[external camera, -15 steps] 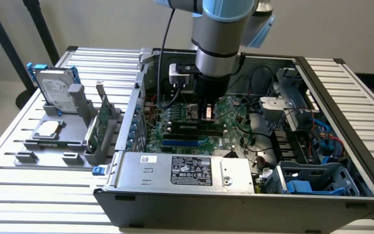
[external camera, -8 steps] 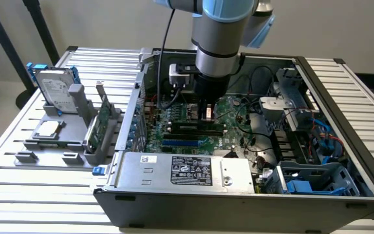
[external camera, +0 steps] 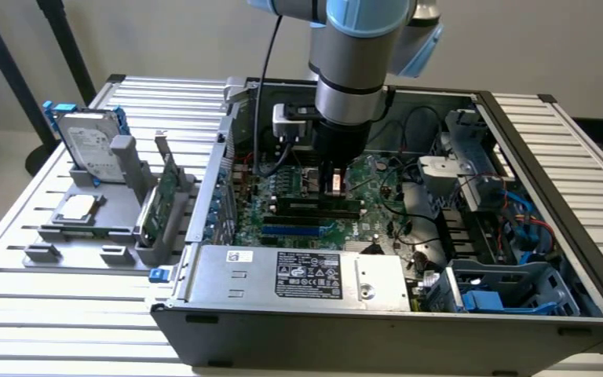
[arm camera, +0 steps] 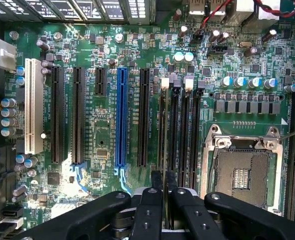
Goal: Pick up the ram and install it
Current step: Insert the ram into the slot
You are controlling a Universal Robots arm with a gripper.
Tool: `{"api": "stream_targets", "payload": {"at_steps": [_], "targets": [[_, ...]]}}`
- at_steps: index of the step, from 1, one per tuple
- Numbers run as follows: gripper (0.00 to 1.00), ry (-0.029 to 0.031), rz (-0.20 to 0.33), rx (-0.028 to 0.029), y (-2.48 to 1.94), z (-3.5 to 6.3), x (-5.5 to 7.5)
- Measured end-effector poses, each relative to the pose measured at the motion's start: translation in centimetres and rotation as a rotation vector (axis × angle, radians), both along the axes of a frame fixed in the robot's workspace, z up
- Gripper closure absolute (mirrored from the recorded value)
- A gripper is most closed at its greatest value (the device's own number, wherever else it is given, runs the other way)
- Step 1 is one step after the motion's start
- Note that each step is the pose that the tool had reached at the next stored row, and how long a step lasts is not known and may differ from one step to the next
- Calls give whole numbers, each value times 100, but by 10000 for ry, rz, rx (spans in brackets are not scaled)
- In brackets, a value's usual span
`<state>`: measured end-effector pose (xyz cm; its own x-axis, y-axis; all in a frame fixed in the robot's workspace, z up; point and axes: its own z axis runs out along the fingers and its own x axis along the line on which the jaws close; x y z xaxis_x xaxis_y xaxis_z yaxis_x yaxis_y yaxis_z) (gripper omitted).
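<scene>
Gripper (arm camera: 163, 192) down inside open PC case (external camera: 553, 314), fingers (arm camera: 148, 210) nearly together, pinching ram (arm camera: 163, 179) edge-on, thin stick standing between the tips over memory slots (arm camera: 180, 135). I judge this the seating step. I'd want the stick parallel to the slot, centred along its length, white latches (arm camera: 165, 83) open at the ends. Push straight, no tilt toward CPU socket (arm camera: 242, 175). Notch match unclear from here.
</scene>
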<state>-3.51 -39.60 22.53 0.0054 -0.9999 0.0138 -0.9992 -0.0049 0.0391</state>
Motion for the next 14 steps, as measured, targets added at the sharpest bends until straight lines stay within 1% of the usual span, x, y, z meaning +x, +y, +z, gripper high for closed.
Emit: {"api": "stream_targets", "payload": {"at_steps": [8,10,11,12,13,14], "targets": [[86,1,32,0,0,-17,0],[85,0,38,1,0,-18,0],[79,0,39,8,0,-18,0],[79,0,40,27,0,-12,0],[72,-1,43,54,0,3,0],[72,-1,45,83,0,24,0]]}}
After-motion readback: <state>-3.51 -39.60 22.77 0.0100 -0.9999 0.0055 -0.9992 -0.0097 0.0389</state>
